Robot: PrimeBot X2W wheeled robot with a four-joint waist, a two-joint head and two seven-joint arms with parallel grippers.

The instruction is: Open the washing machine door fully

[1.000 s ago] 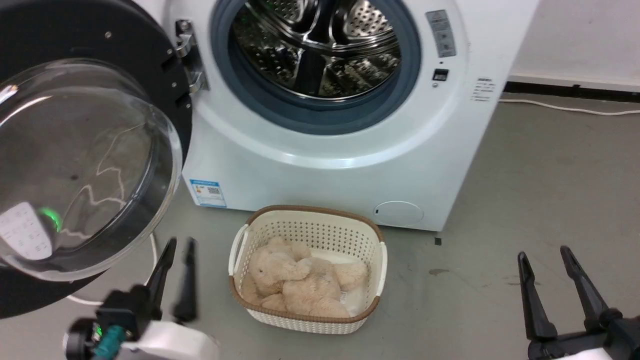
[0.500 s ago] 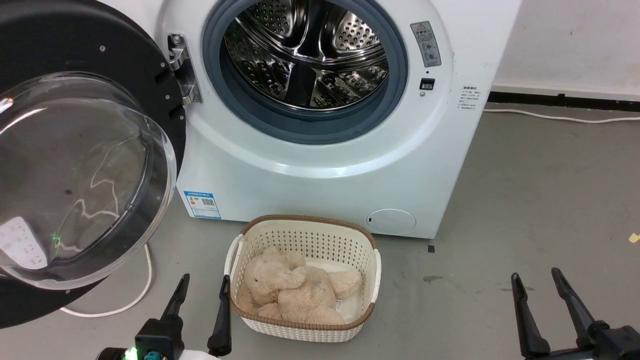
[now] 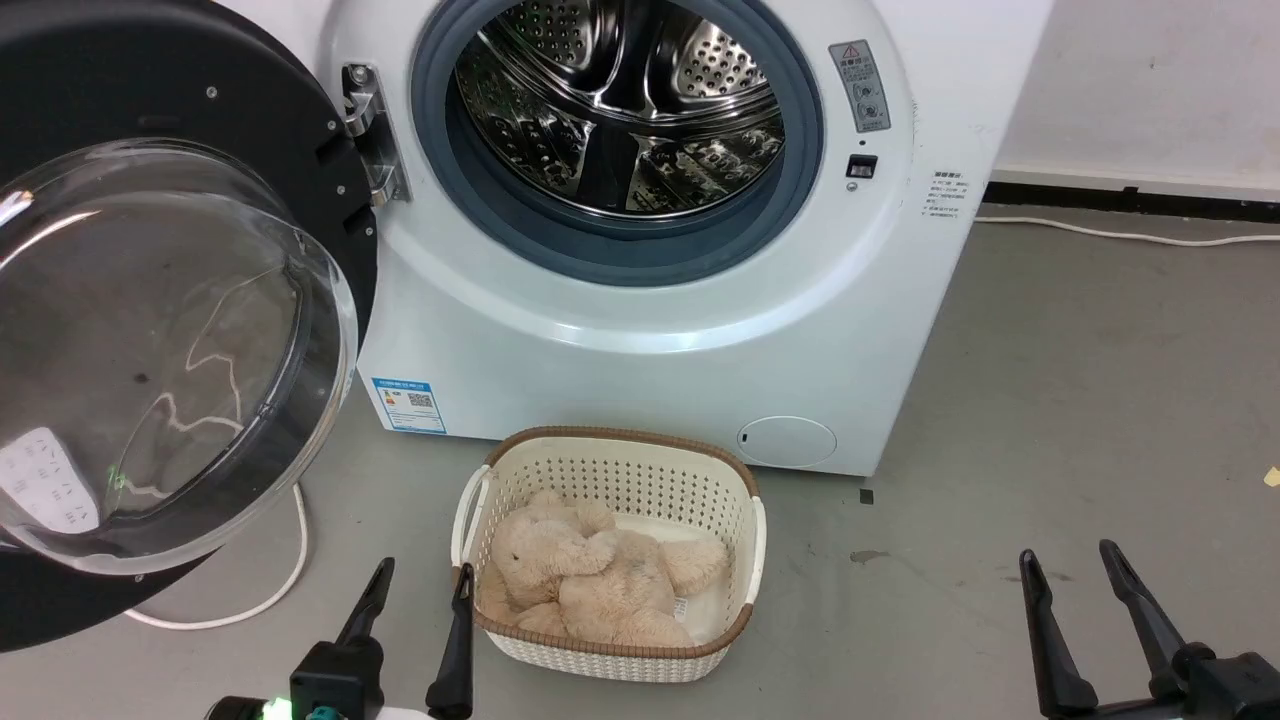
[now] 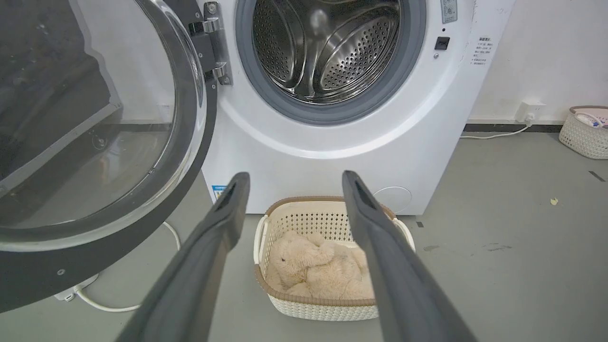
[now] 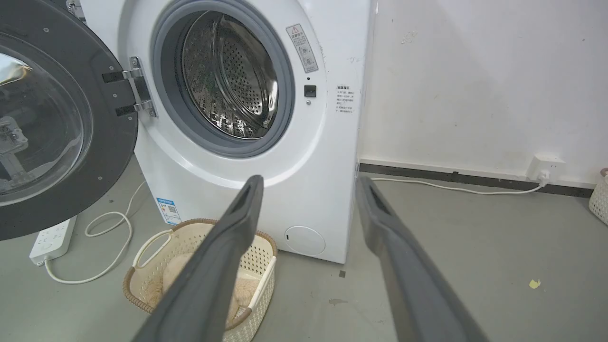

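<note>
The washing machine (image 3: 640, 340) is a white front-loader with its grey-rimmed steel drum (image 3: 620, 110) exposed. The washing machine door (image 3: 150, 80), a black disc with a bulging clear glass bowl (image 3: 160, 350), is swung wide to the left on its metal hinge (image 3: 368, 130); it also appears as the door (image 4: 95, 142) and door (image 5: 57, 128) in the wrist views. My left gripper (image 3: 424, 570) stands open low on the left, below the door's edge and apart from it, holding nothing. My right gripper (image 3: 1068, 552) is open at the lower right. The wrist views show the left gripper (image 4: 295, 175) and right gripper (image 5: 309, 179) with empty jaws.
A cream basket (image 3: 620, 437) holding a beige plush toy (image 3: 590, 570) sits on the grey floor in front of the machine, just right of my left gripper. A white cable (image 3: 270, 590) and power strip (image 5: 50, 240) lie under the door. Another basket (image 4: 584, 130) stands by the wall.
My left gripper has gone from partly open to fully open and now sits lower and further right, beside the basket. The head camera shifted slightly. The door looks unchanged; the right gripper is still open but slightly lower.
</note>
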